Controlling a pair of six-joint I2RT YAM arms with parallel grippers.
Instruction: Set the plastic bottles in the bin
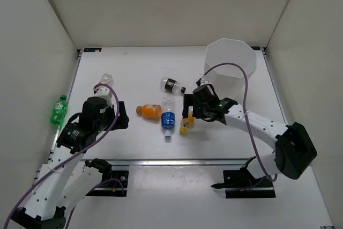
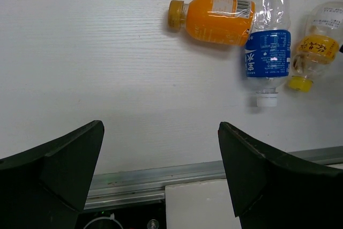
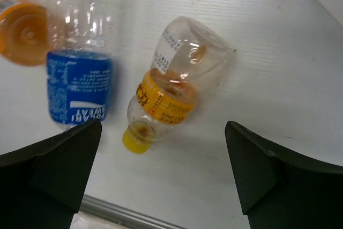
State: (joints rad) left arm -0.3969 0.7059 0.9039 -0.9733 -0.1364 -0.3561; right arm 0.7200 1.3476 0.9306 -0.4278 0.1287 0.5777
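left gripper [image 2: 161, 132]: fingers wide apart, nothing between them, above bare table [image 1: 134, 68] near the front rail
right gripper [image 3: 163, 132]: fingers wide apart, holding nothing, hovering over the yellow-label bottle [image 3: 171, 84]
yellow-label bottle: clear, lying on its side, yellow cap toward the front
blue-label bottle [image 1: 168, 117]: lying just left of it, cap toward the front
orange bottle [image 1: 149, 111]: on its side, base touching the blue-label bottle
black-label bottle [image 1: 172, 85]: lying farther back, apart from the rest
red-label bottle [image 1: 103, 82]: just beyond the left arm
green bottle [image 1: 59, 110]: at the far left edge by the wall
bin [image 1: 230, 63]: upright at the back right corner
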